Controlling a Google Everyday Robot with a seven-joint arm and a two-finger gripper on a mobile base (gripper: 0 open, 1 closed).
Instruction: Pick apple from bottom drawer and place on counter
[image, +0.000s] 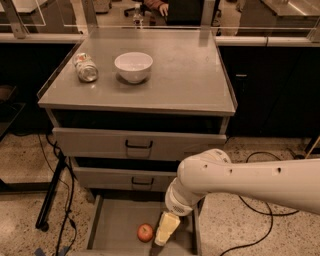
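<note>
My end effector (167, 229) hangs low in the open bottom drawer (112, 225), just right of the apple (145, 232). I cannot tell how far it is open, and the apple looks to lie free beside it. To grasp well, I judge I should shift left, centre over the apple and close gently, since a smooth round fruit may roll on the flat grey metal tray. Above the apple sit two drawers (138, 145) with black handles. Farther beyond it, the matte grey surface (190, 75) carries a glossy white bowl (133, 66) and a can (86, 67) on its side.
</note>
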